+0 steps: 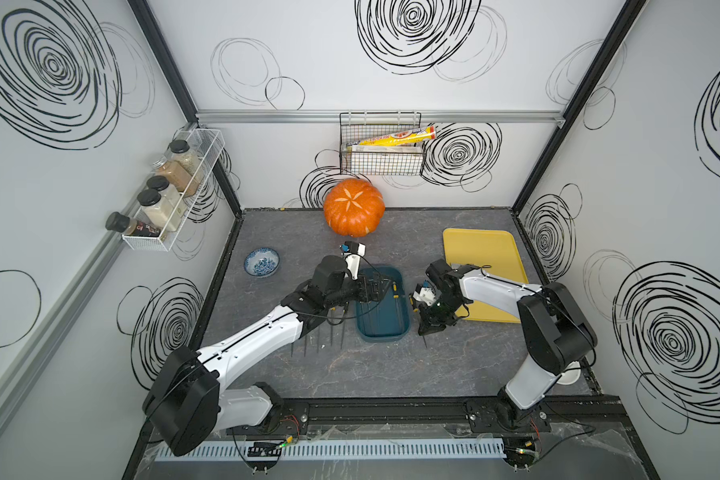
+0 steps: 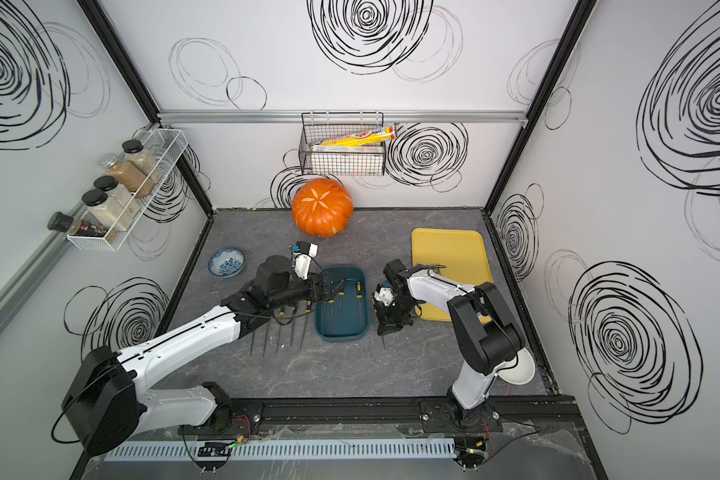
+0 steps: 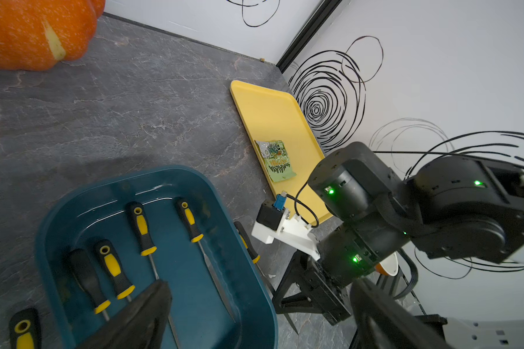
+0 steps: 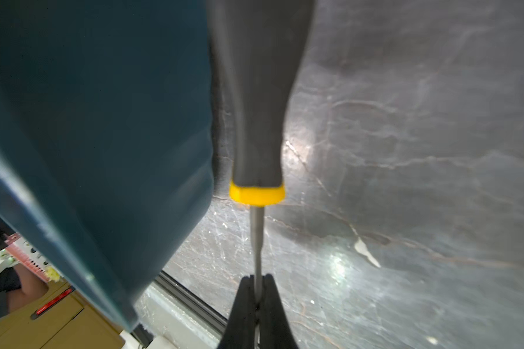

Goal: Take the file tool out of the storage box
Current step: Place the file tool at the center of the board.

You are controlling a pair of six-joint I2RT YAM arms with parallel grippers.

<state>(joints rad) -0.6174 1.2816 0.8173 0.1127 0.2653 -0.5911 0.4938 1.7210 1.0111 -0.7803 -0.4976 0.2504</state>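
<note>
Our right gripper [image 4: 257,282] was clamped shut on the thin metal shaft of a file tool [image 4: 259,121]. The tool's black-and-yellow handle pointed toward 12 o'clock, and it sat just outside the storage box [image 1: 385,328] at the box's 3 o'clock side. Our left gripper [image 1: 376,290] hung empty with its jaws spread wide over the box's 10 o'clock corner, above four files [image 3: 141,229] lying inside. In both top views, further files [image 1: 319,338] lay in a row on the table [image 1: 391,374] at the box's 9 o'clock, the pumpkin [image 1: 353,208] sat at 12 o'clock and the yellow tray [image 1: 487,257] at 2 o'clock.
</note>
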